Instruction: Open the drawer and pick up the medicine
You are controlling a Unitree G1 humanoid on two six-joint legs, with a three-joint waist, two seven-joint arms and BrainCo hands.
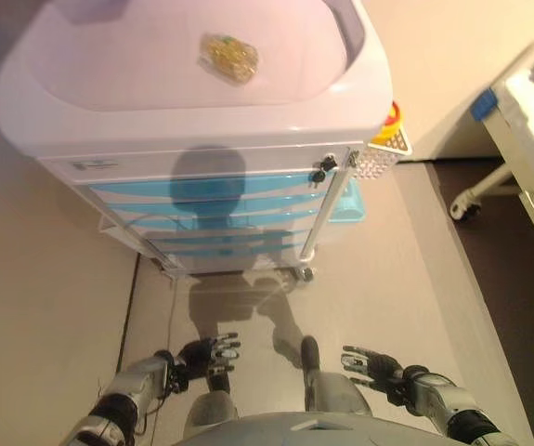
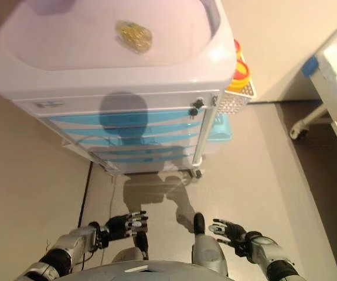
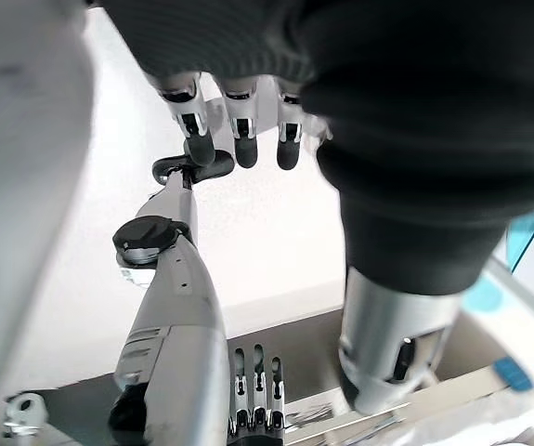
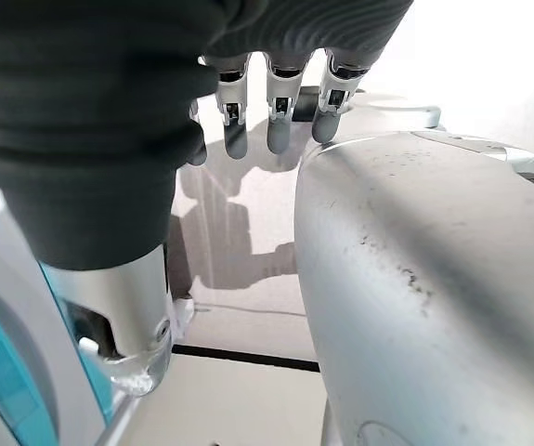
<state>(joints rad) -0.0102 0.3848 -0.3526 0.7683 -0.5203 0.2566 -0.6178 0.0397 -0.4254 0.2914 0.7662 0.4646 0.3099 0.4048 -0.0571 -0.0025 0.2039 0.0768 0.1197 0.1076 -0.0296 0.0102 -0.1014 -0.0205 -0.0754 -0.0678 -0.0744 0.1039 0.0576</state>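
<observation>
A white medical cart (image 1: 192,125) stands ahead, with several blue drawers (image 1: 201,190) stacked in its front, all shut. A small yellowish packet (image 1: 229,56) lies in the recessed top of the cart. My left hand (image 1: 206,355) hangs low, well short of the cart, fingers (image 3: 239,130) relaxed and holding nothing. My right hand (image 1: 371,362) hangs at the same height on the other side, fingers (image 4: 276,111) straight and empty. Both hands are far below and in front of the drawers.
A key lock (image 1: 322,172) and a vertical bar (image 1: 327,218) sit at the drawers' right edge. A wire basket with a yellow and red container (image 1: 389,125) hangs on the cart's right side. A bed frame (image 1: 527,130) stands at the right.
</observation>
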